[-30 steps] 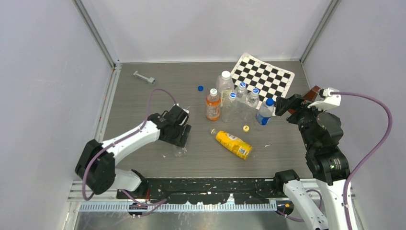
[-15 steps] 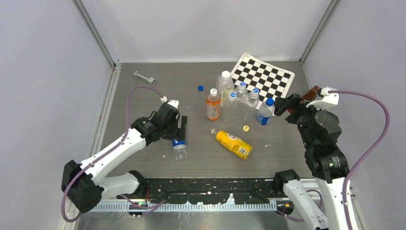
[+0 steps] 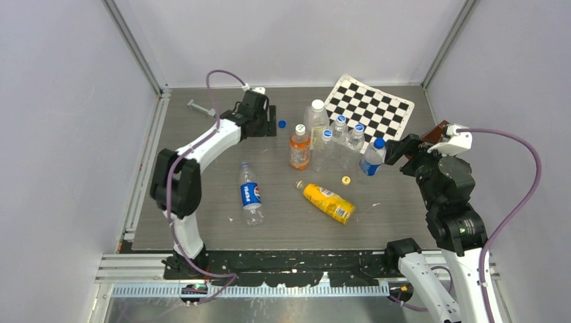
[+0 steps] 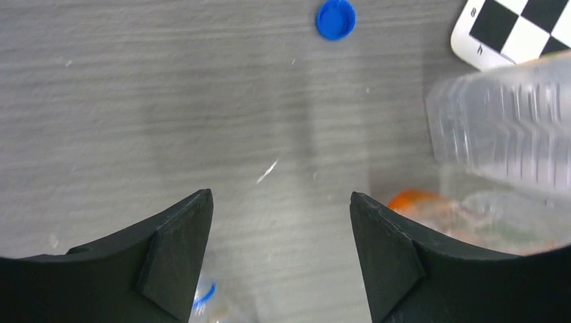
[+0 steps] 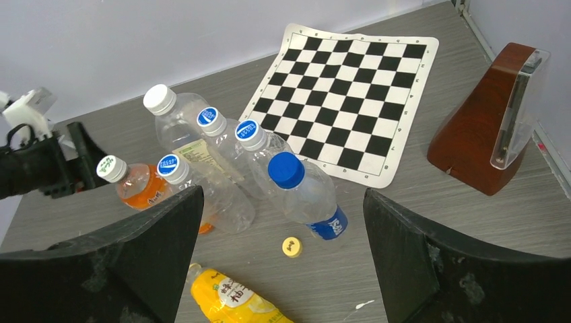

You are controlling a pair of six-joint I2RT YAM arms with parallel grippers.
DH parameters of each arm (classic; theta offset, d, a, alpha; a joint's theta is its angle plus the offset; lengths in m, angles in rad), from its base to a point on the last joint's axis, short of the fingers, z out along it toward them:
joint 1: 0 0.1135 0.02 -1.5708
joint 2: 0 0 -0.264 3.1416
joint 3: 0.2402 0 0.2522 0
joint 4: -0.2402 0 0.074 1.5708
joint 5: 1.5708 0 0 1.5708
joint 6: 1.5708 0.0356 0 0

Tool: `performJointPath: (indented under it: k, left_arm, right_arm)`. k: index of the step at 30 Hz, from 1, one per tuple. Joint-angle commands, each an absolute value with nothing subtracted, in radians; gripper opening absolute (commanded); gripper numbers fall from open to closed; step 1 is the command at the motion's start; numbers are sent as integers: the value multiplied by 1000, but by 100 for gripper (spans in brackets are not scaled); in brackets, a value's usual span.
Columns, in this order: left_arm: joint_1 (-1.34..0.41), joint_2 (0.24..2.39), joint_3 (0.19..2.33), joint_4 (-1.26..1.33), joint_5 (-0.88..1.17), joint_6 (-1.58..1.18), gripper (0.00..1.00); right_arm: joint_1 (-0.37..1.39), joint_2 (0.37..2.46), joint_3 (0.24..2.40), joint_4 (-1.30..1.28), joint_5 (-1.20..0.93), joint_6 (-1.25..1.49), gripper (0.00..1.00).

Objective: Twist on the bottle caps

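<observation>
L hand (image 4: 279,200): fingers apart, nothing btwn them, tips aimed down at the bare counter (image 3: 390,225) not far from its far edge. The blue cap (image 4: 335,19) lies flat just ahead of the tips, a touch to the hand's right, on the side of the standing bottles (image 3: 333,145). It's near the hand but not touching. That gap is what the next move turns on, I'd say: a short reach fwd, then a pinch. The cap's round, so there's no axis to line up. L arm is much the nearer one.

The Pepsi bottle (image 3: 250,195) lies on its side well back toward the near edge, left of centre. Its long axis runs approx near edge to far edge, neck prob at the far end. Can't tell if the neck's bare.

R hand (image 3: 398,148): fingers wide apart, empty, hanging by the right edge and facing the standing bottles. The yellow cap (image 5: 291,247) sits on the counter in front of it. The juice bottle (image 3: 328,202) lies on its side just toward the near edge from the cap, axis slanted, neck pointing far-left. R arm is nearer to those two.
</observation>
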State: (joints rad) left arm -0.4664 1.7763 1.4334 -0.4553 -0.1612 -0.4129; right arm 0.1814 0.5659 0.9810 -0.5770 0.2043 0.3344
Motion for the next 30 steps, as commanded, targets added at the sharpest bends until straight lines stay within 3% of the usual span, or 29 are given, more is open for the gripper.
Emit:
performJointPath:
  k: [1,11,23,30]
  left_arm:
    - [-460,1936,1597,-360,-131,-396,74]
    - [-433,2219,1805,-285,-135,-406,52]
    - [-417,2274,1799,-111,-113,-436,42]
    - [-416,2349,1872,-136,-97,-433,39]
  right_arm:
    - [186,544,960,-534,230,319,94]
    - [186,507,924,-505,258,311,93]
    - [187,520,912,-501,255,311,92]
    - [189,532,907,-498,252,312,93]
